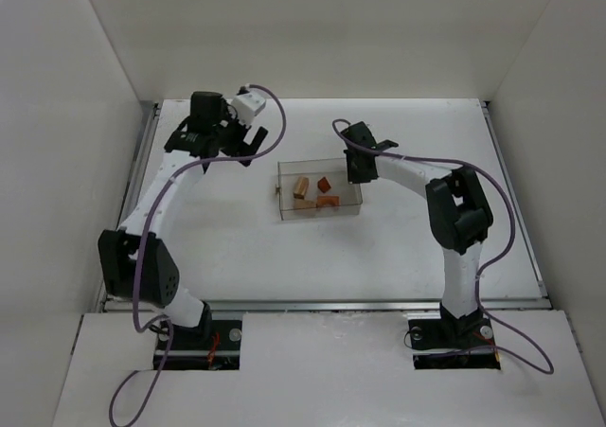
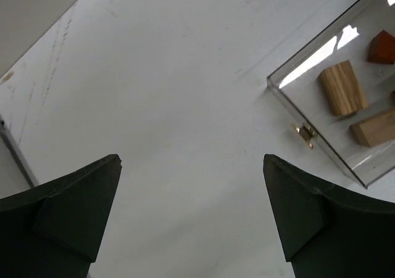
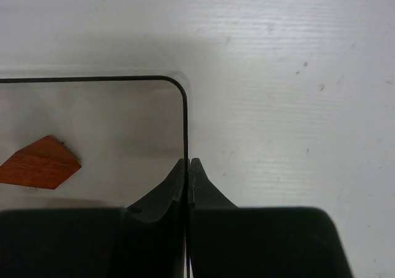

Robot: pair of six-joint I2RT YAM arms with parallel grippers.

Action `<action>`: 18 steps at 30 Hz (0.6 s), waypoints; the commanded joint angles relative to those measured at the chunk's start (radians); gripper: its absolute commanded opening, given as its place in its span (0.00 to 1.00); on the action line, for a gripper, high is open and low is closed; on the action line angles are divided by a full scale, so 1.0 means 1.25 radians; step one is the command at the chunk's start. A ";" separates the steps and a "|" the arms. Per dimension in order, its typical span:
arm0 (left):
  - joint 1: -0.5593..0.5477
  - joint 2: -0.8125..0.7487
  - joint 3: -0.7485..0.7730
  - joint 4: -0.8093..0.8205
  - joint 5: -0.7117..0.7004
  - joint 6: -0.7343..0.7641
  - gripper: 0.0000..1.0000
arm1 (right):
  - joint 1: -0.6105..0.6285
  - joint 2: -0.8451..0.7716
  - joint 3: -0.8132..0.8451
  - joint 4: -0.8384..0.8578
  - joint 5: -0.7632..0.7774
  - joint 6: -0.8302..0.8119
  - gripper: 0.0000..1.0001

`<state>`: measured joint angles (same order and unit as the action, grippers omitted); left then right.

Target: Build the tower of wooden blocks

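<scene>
Right tool (image 3: 187, 167) has its fingers pressed together, apparently pinching the thin edge of the clear plastic box (image 3: 185, 105) near a corner; whether that edge is lid or wall is hard to tell. Left tool (image 2: 191, 161) hangs spread wide over bare counter (image 2: 185, 74), near the box's brass hinge (image 2: 304, 135). No tower stands yet: tan wooden blocks (image 2: 341, 88) and a reddish-orange wedge (image 3: 38, 163) lie loose inside. So narrow a pinch may slip, or drag the unsteadied box and tumble the blocks.
</scene>
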<state>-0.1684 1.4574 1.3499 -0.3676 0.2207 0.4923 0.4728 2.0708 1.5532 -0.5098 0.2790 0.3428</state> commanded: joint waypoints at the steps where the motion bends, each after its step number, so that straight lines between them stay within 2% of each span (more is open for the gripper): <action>1: -0.061 0.076 0.088 -0.072 0.031 0.087 1.00 | 0.034 -0.080 -0.044 0.072 -0.057 -0.053 0.04; 2: -0.076 0.094 0.099 -0.072 0.031 0.095 1.00 | 0.034 -0.080 -0.044 0.072 -0.082 -0.053 0.13; 3: -0.112 0.125 0.108 -0.072 0.038 0.103 1.00 | 0.034 -0.091 -0.044 0.072 -0.094 -0.053 0.45; 4: -0.131 0.137 0.118 -0.072 0.038 0.117 1.00 | 0.034 -0.091 -0.044 0.064 -0.094 -0.039 0.65; 6: -0.190 0.174 0.118 -0.063 0.030 0.146 1.00 | 0.034 -0.125 -0.053 0.064 -0.094 -0.006 0.78; 13: -0.231 0.330 0.172 0.009 0.027 0.115 0.73 | -0.006 -0.266 -0.104 0.045 -0.126 0.034 0.81; 16: -0.231 0.381 0.209 0.009 0.027 0.115 0.71 | -0.030 -0.314 -0.122 0.021 -0.126 0.034 0.81; 18: -0.231 0.422 0.231 0.002 0.027 0.115 0.65 | -0.037 -0.335 -0.142 0.014 -0.116 0.026 0.81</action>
<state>-0.4656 1.9640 1.5753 -0.3691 0.2424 0.6277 0.4427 1.6989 1.4025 -0.4866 0.1352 0.3668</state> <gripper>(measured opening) 0.667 0.808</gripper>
